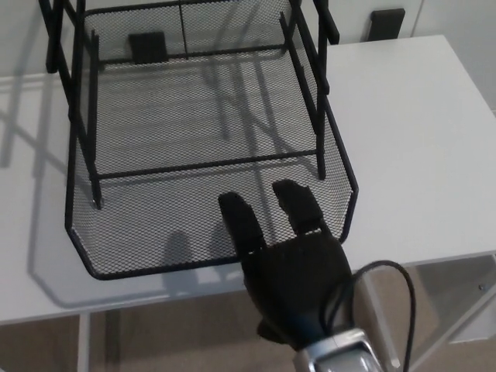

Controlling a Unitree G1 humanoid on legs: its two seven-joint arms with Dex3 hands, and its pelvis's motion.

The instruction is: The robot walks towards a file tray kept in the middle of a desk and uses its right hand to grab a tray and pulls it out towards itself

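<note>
Fingers (244, 221) over tray (201, 267) lip, thumb hidden

Single head view, looking steeply down, close over desk (418, 147).

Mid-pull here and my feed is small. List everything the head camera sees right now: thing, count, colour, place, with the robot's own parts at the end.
file tray rack: one, black wire frame with mesh, middle-left of the desk, its top cut off by the picture's upper edge.
bottom tray: one, black mesh, drawn out past the rack's front posts, its front rim near the desk's near edge.
desk: one, white, fills most of the view.
dark blocks: two, black, beyond the desk's far edge, one seen through the mesh; what they are cannot be told.
floor: brownish, below the desk's near edge.
cable: one, black, looping beside the wrist.
right hand: one, black, fingers hooked over the tray's front rim; silver wrist at the bottom edge.
left hand: not in view.
</note>
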